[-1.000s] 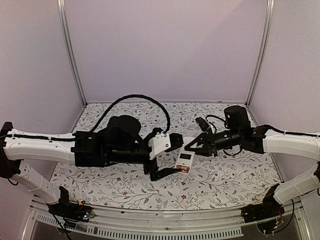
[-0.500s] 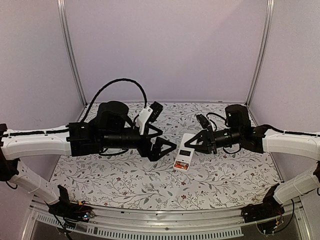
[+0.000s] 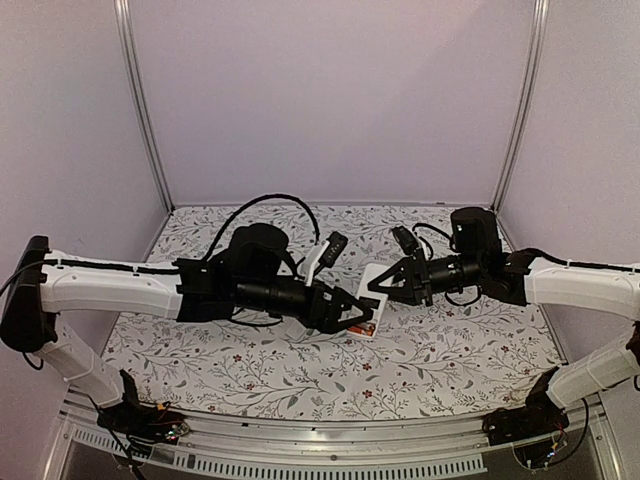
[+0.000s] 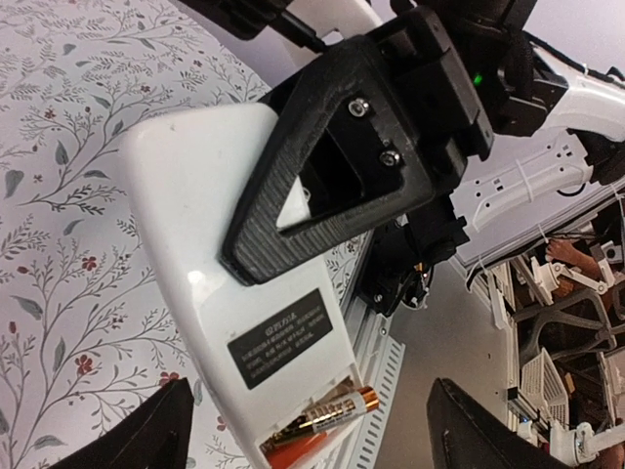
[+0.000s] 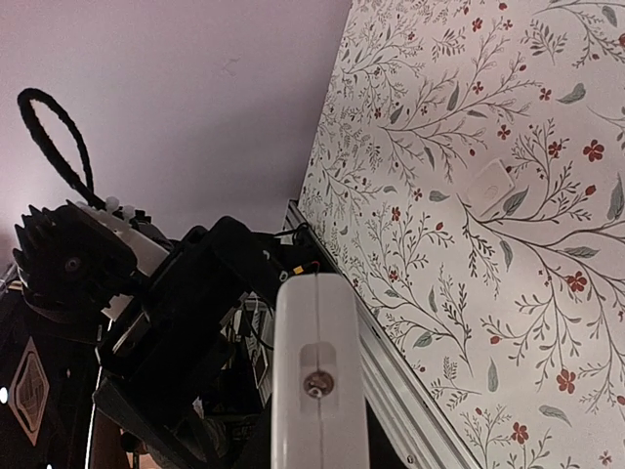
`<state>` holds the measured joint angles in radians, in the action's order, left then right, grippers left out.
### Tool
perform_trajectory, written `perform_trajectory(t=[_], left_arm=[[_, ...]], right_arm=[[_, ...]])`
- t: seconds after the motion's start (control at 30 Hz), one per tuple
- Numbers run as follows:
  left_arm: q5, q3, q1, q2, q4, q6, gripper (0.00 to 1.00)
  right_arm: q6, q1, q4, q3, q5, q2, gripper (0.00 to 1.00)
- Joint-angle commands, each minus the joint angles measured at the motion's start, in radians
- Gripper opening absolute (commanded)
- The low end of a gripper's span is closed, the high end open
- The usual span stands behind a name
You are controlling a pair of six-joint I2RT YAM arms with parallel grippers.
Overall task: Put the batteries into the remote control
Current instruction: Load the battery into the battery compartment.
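Note:
The white remote control (image 3: pixel 372 300) hangs above the table, back side up. My right gripper (image 3: pixel 380 286) is shut on its far end; one black finger (image 4: pixel 332 166) lies across the back. In the left wrist view the remote (image 4: pixel 205 244) shows a black label and an open recess at its near end. An orange battery (image 4: pixel 327 422) lies slanted in the recess, its copper end over the rim; more orange-red shows under it. My left gripper (image 4: pixel 312 445) is open, its fingertips on either side of that end, apart from it. The right wrist view shows the remote's edge (image 5: pixel 317 381).
A small flat white cover plate (image 5: pixel 491 183) lies on the floral tablecloth (image 3: pixel 450 350). Both arms meet over the middle of the table. A metal rail (image 3: pixel 300 460) runs along the near edge.
The left gripper drew back to the left from the remote, then came in again at its near end, open. The right gripper kept hold of the remote, lifting it slightly.

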<state>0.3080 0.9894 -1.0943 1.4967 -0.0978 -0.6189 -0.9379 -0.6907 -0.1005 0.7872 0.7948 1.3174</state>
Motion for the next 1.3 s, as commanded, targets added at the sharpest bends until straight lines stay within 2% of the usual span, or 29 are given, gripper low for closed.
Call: perform_trajectory(t=[0.0,1.27], left_arm=[[0.066,0.000,0.003,0.039,-0.069,-0.063,0.81],[0.049,0.031,-0.030,0.088,-0.040,-0.025,0.72]], right_arm=[[-0.012,0.007,-0.037,0.022,-0.003,0.008,0.00],[-0.028,0.006,-0.060,0.008,-0.004,0.016,0.00]])
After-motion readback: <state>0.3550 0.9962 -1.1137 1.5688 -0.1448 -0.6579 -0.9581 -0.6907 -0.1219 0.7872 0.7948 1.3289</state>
